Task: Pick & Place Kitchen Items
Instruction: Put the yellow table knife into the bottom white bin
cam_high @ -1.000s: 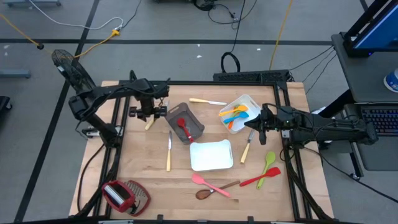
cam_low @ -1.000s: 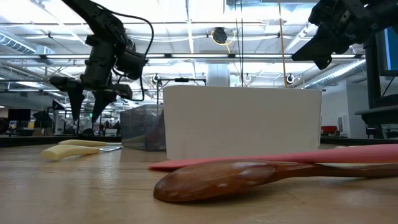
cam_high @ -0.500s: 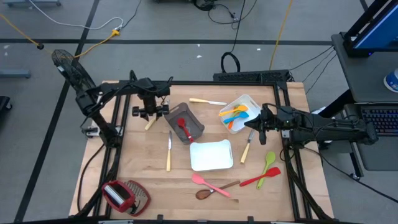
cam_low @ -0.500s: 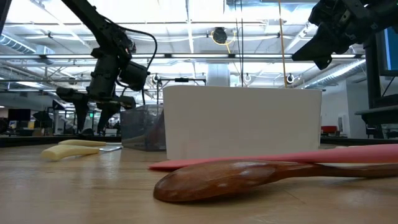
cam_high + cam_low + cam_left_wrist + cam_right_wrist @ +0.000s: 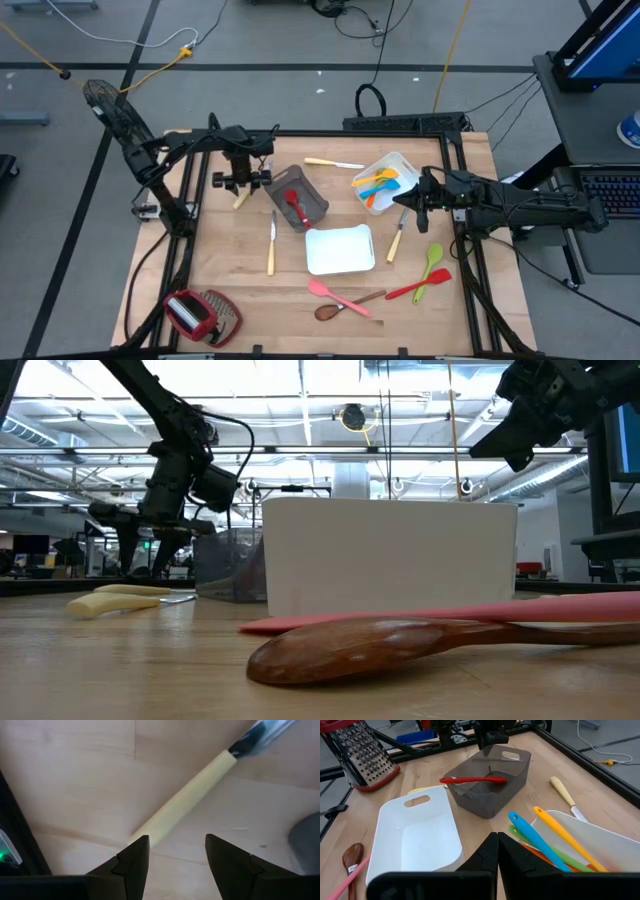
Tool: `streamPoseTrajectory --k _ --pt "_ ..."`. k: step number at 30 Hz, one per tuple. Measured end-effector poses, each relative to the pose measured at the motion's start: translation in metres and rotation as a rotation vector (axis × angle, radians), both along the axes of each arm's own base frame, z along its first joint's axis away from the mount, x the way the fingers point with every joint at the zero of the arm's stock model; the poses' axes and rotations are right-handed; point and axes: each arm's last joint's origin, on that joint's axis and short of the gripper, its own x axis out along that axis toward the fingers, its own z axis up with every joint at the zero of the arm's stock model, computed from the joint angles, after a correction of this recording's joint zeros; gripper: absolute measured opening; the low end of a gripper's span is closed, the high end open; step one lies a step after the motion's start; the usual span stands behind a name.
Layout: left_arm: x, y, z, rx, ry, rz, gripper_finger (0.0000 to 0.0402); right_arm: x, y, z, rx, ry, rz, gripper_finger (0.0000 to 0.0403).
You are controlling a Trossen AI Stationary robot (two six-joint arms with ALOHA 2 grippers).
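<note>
My left gripper [image 5: 240, 183] [image 5: 177, 852] hangs open, pointing steeply down, just over a pale-handled knife [image 5: 186, 795] that lies flat at the table's far left [image 5: 239, 201]. The handle's free end sits below the gap between the fingers, and no touch shows. In the low view the open fingers [image 5: 145, 550] stand above the tabletop. My right gripper [image 5: 418, 203] [image 5: 497, 851] waits shut in the air at the right, beside a white tray [image 5: 392, 160] that holds blue, orange and green utensils [image 5: 540, 837].
A grey bin [image 5: 312, 205] holds a red spoon [image 5: 294, 202]. An empty white tray [image 5: 340, 250] sits mid-table. Loose knives [image 5: 271, 243] [image 5: 333, 163] [image 5: 396, 240], green [image 5: 432, 260], red [image 5: 420, 288] and pink [image 5: 335, 294] utensils, a wooden spoon [image 5: 340, 307] and a grater [image 5: 200, 315] lie around.
My left gripper has come down toward the pale-handled knife at the far left, shifting slightly toward the grey bin, and has stayed open. The knife has not moved.
</note>
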Motion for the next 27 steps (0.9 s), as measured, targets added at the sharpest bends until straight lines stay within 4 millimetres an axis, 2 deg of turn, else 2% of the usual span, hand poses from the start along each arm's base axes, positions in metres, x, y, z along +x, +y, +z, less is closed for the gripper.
streamPoseTrajectory --k 6,10,18,27 --pt "0.005 0.001 -0.012 -0.046 0.022 0.012 0.0198 0.000 0.000 0.000 0.000 0.000 0.000 0.0000" --pt "0.004 0.002 -0.017 -0.017 0.059 0.030 0.0198 0.000 0.000 0.000 0.000 0.000 0.000 0.0000" --pt "0.002 0.006 -0.016 0.079 0.124 0.023 0.0198 0.000 0.000 0.000 0.000 -0.001 0.000 0.0000" --pt "0.003 0.008 -0.017 0.101 0.110 0.015 0.0198 0.000 0.000 0.000 0.000 -0.001 0.000 0.0000"
